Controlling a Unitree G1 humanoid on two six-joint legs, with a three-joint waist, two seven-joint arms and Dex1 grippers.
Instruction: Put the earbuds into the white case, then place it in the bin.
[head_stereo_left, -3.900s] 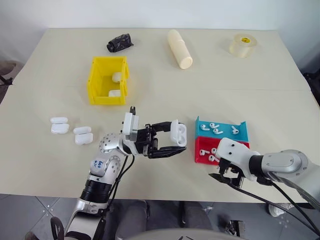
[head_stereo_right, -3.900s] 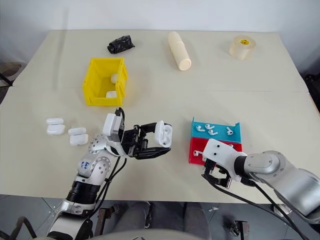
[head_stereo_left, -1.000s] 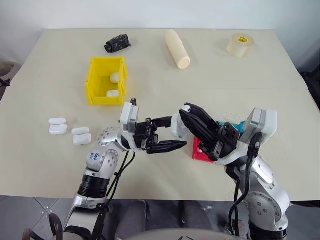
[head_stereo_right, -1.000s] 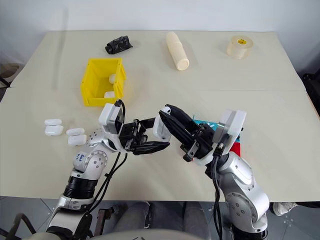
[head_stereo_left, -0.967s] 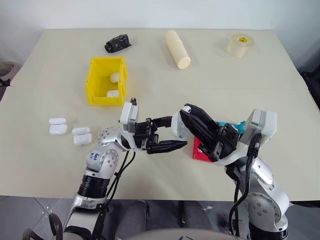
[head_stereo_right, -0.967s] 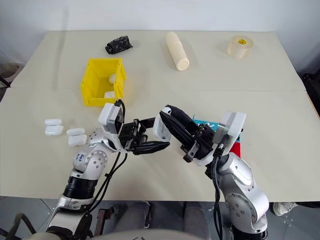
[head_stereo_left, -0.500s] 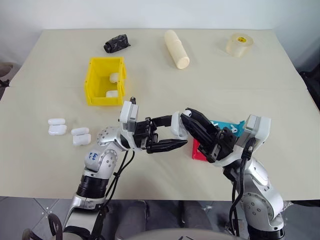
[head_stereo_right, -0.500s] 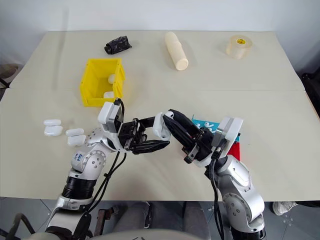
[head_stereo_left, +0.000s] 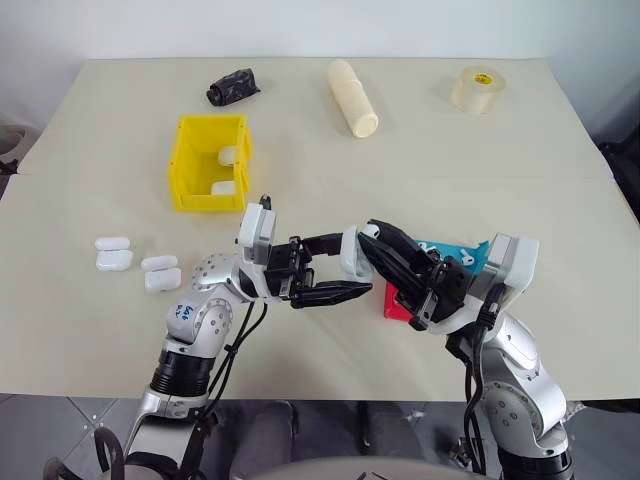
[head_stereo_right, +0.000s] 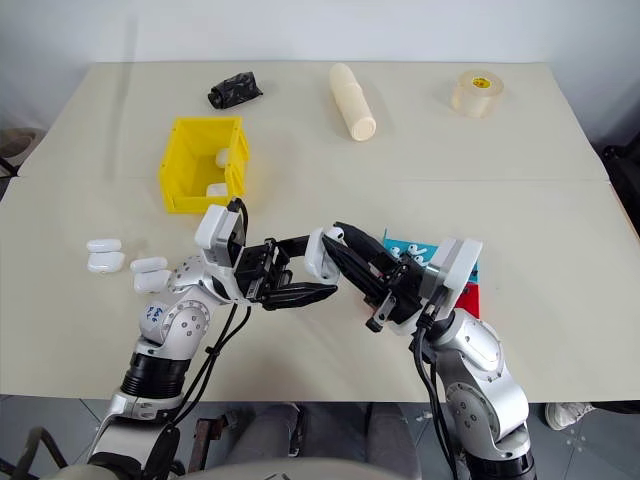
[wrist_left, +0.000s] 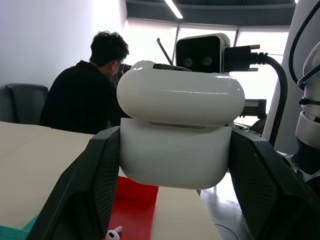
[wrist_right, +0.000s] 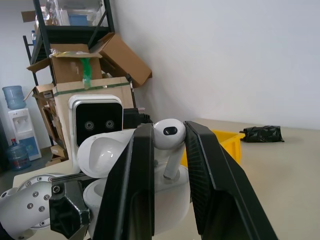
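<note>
Lab or storeroom: shelving (wrist_right: 70, 20), cardboard boxes (wrist_right: 90, 62), water jugs (wrist_right: 12, 97).

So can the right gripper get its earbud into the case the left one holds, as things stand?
Probably yes. The right gripper pinches an earbud directly over the white case, whose lid is open, and the left gripper holds it up; nothing sits between them.

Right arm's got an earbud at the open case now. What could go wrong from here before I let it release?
1. The earbud is pinched by its head in the right gripper, with the stem just meeting the white case; if it is off the socket, it may jam or drop.
2. The left gripper holds the case in the air above the table, so a push could twist it.
3. A dropped earbud could roll away.
</note>
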